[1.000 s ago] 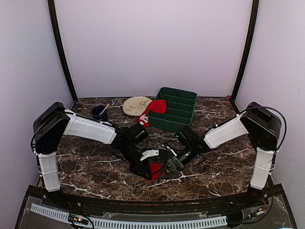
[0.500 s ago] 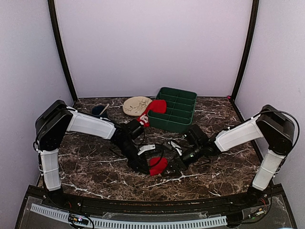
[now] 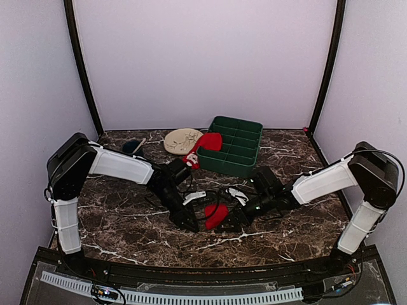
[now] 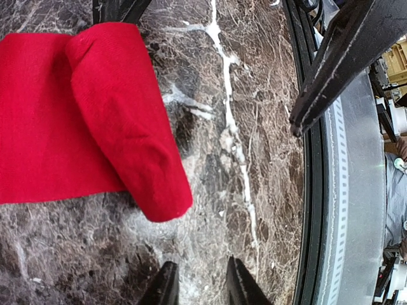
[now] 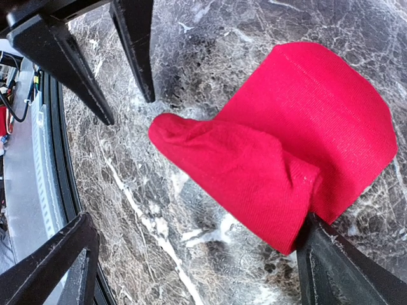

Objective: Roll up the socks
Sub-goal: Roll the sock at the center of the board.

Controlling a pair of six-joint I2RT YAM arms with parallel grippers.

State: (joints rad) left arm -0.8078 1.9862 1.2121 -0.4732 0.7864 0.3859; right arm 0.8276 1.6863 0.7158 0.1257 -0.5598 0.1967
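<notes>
Far left at the back: dark blue cup (image 3: 131, 149) with something pale sticking out of it. Beside it to the right is a beige plate (image 3: 182, 140). Both sit on the dark marble tabletop (image 3: 121, 222), well apart from the work.

My left hand (image 3: 189, 222) is down low near the front middle. In the left wrist view its fingertips (image 4: 166, 289) stand only a little apart. Nothing is between them, and they have no hold on anything.

Just right of it lies the near sock (image 3: 216, 215), plain red, on the tabletop between my two hands. It is part rolled. One end is a loose tube, and the rest lies flat, spreading out from under the roll. The roll's open end points toward my left fingertips, close but not touching.

Further back, the far sock (image 3: 208, 141) is draped at the left corner of the green divided tray (image 3: 235, 147). Its white patterned end hangs down toward the tabletop. Cannot tell whether the red part is inside a compartment or just over the rim.

My right hand (image 3: 230, 222) is on the right side of the near sock, spread wide and gripping nothing. In the right wrist view the roll sits between the two fingers (image 5: 334, 267). One end of the roll rests against the tip of the right-side finger, and the other finger is well clear of the fabric.
</notes>
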